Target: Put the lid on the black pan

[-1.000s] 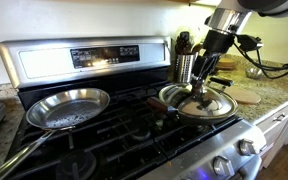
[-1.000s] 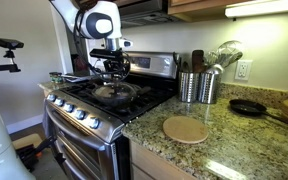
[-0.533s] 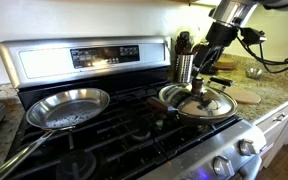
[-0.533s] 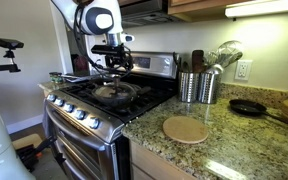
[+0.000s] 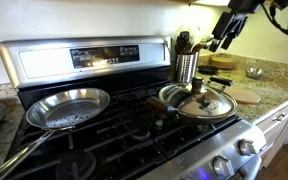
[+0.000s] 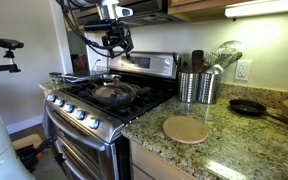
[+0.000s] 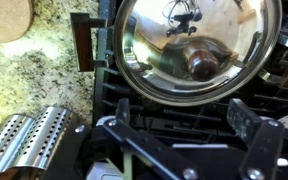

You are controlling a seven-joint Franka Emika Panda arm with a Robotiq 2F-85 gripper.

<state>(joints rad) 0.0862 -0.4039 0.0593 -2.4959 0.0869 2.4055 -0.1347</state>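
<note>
The silvery domed lid [image 5: 200, 103] with its dark knob [image 7: 201, 63] lies on the black pan on the stove's front burner. Of that pan the rim and the handles show. The lid [image 6: 112, 91] is also seen in the other exterior view. My gripper [image 5: 224, 35] hangs well above the lid, open and holding nothing. In the wrist view the lid [image 7: 199, 40] fills the upper part. The pan's brown handle [image 7: 81, 42] sticks out to the left. The gripper [image 7: 184, 125] has its fingers spread wide below.
A shiny silver pan [image 5: 66, 108] sits on the neighbouring burner. Perforated metal utensil holders [image 6: 197, 87] stand beside the stove. A flat tan disc [image 6: 186, 129], a small dark skillet [image 6: 248, 106] and a small bowl [image 5: 254, 72] are on the granite counter. A range hood is above the gripper.
The gripper opened, let go of the lid's knob and rose high above the stove. The lid stayed on the black pan.
</note>
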